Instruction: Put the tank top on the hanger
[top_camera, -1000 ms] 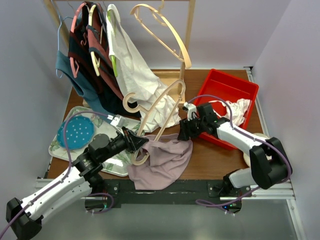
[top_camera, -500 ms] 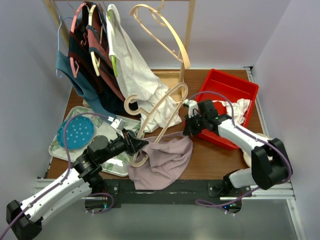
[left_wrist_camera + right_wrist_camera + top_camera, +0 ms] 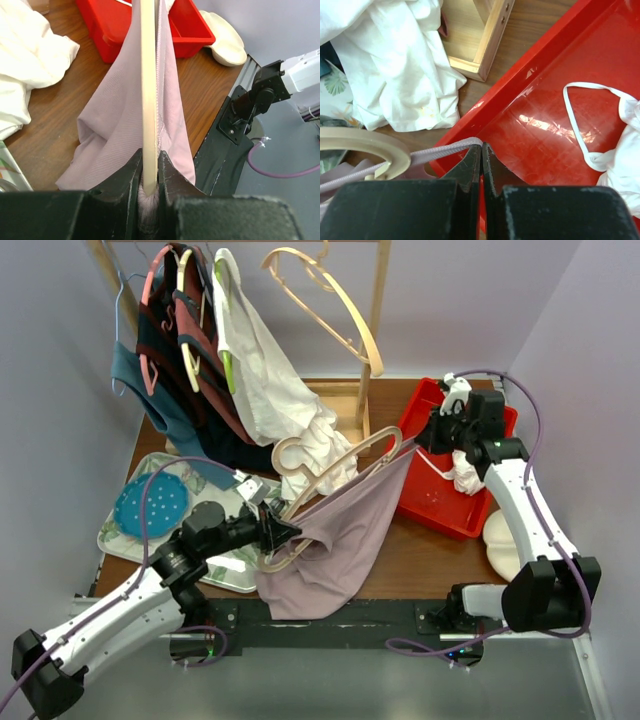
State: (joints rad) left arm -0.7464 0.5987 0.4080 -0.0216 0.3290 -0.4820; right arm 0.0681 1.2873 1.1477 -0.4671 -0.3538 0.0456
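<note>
The dusty mauve tank top point(image 3: 345, 535) hangs stretched between my two grippers above the table. My left gripper point(image 3: 283, 533) is shut on the lower end of the pale wooden hanger point(image 3: 345, 462), with mauve fabric bunched in the same grip. In the left wrist view the hanger arm point(image 3: 148, 90) runs straight up from the jaws point(image 3: 149, 170), and the tank top point(image 3: 112, 125) drapes on both sides of it. My right gripper point(image 3: 420, 437) is over the red bin's edge, shut on a narrow strap point(image 3: 440, 151) pulled taut past the hanger's rounded end point(image 3: 370, 146).
A red bin point(image 3: 440, 510) at the right holds a small white garment point(image 3: 470, 472). A large white shirt point(image 3: 270, 390) and dark clothes hang from the wooden rack point(image 3: 378, 310) behind, beside another wooden hanger point(image 3: 335, 305). A patterned tray point(image 3: 120, 540) with a blue plate point(image 3: 150, 505) lies left.
My right gripper shut on the strap and rose to the right, over the red bin. The tank top lifted off the table and stretched taut, and the hanger tilted with it.
</note>
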